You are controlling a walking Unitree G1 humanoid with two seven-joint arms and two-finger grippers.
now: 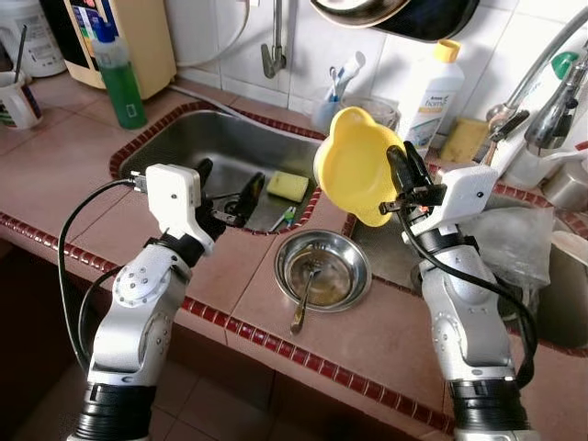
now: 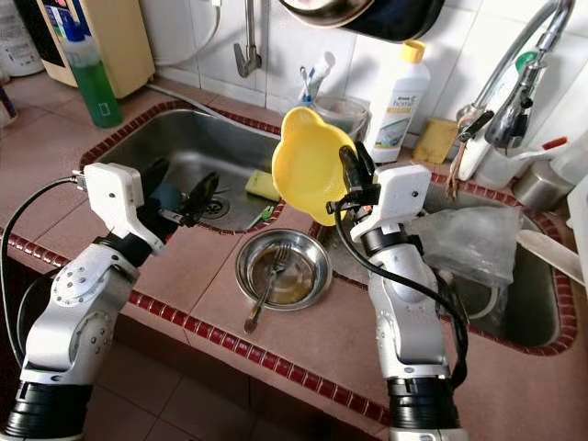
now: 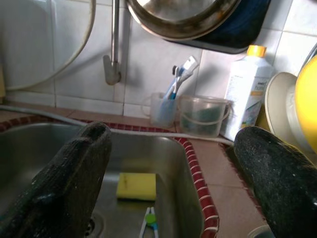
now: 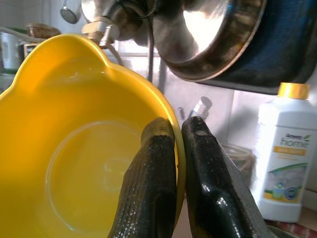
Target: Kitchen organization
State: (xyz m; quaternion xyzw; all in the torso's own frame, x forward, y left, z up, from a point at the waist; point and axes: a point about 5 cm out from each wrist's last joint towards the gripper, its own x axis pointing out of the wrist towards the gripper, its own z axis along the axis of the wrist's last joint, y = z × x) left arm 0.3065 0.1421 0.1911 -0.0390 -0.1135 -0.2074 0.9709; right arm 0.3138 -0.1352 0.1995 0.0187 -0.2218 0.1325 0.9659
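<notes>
Two sinks: a steel sink (image 1: 197, 138) on the robot's left and a second basin (image 1: 560, 308) on its right, both sunk into a brown tiled counter (image 1: 55, 179) edged with dark red trim.
Wall: white tiles, with a tap pipe (image 1: 274, 41) hanging above the left sink and a dark pan (image 1: 404, 14) mounted high up.
Right gripper (image 4: 178, 148): raised above the strip of counter between the sinks, its fingers pinched on the rim of a yellow bowl (image 1: 351, 165), one finger inside and one outside.
Yellow bowl: held in the air on its side, tilted, above and just behind a steel dish (image 1: 323, 268).
Steel dish: resting on the counter, with a fork (image 1: 305, 296) lying in it, handle over the near rim.
Left gripper (image 1: 228, 197): over the near edge of the left sink, jaws wide apart and holding nothing.
Left sink contents: a yellow sponge (image 1: 288, 186) and a pair of joined sticks on the bottom.
Back of counter: a green bottle (image 1: 118, 73) at far left, a cup of toothbrushes (image 3: 166, 106), a clear tub (image 3: 203, 116) and a white cleaner bottle (image 1: 430, 92).
Right basin: crumpled clear plastic (image 1: 510, 239) over it, a curved faucet (image 1: 542, 69) behind.
</notes>
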